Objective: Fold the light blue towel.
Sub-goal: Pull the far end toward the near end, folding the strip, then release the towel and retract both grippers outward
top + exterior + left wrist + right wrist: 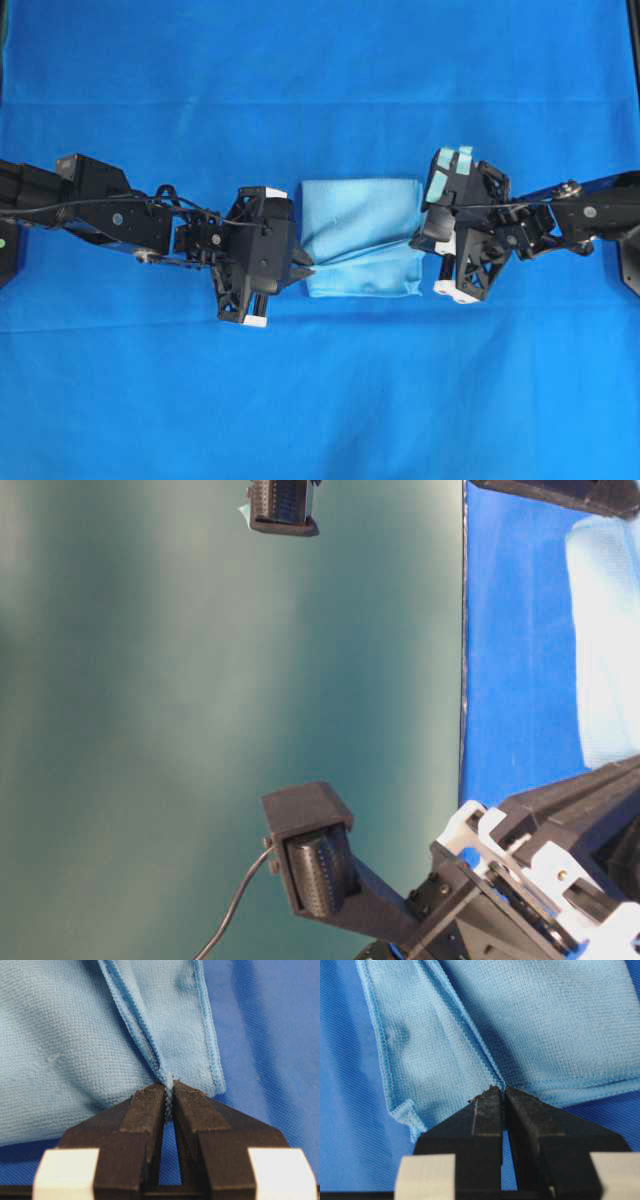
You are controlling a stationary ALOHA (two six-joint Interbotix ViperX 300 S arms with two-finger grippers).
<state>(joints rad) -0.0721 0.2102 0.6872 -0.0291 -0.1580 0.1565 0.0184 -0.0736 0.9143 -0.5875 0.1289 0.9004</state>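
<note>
Both pincers, left [168, 1097] and right [504, 1097], were clenched on the hem of the thin, limp, light towel [360, 225] at mid-frame.

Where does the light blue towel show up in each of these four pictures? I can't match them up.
Overhead: towel at the centre, between both grippers.
Table-level: pale strip at the right edge.
Left wrist: fills the upper left, hem pinched in the left gripper.
Right wrist: fills the top, edge pinched in the right gripper.
Shared landmark: the dark blue table cloth under it.
</note>
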